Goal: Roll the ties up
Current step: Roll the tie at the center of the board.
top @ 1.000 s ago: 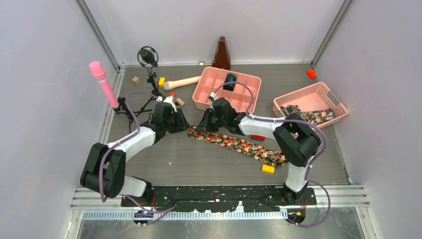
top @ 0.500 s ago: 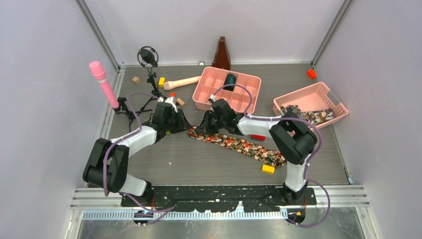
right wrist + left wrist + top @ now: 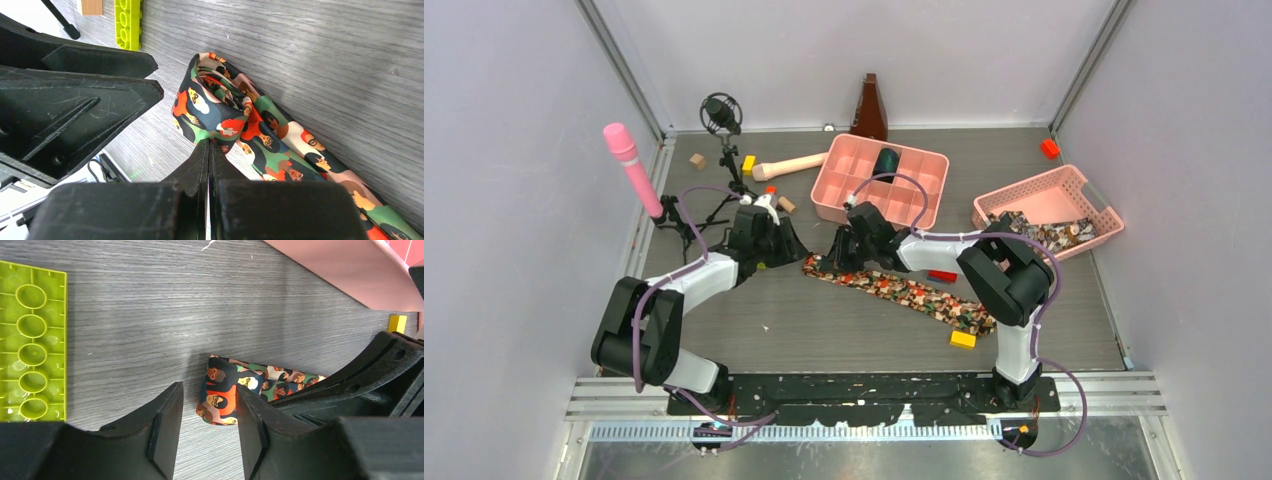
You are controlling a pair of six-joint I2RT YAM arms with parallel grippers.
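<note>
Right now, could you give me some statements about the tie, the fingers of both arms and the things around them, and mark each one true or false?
1. The tie on the table is rolled up completely. False: only its end near the fingers is folded over; the rest lies flat and stretched out.
2. The left fingers stand apart. True.
3. The right fingers are pressed together, their tip at the folded end of the tie. True.
4. The green plate block lies inside the pink tray. False: it lies on the table, beside the left fingers.
5. A dark cylinder sits in one compartment of the pink tray. True.
</note>
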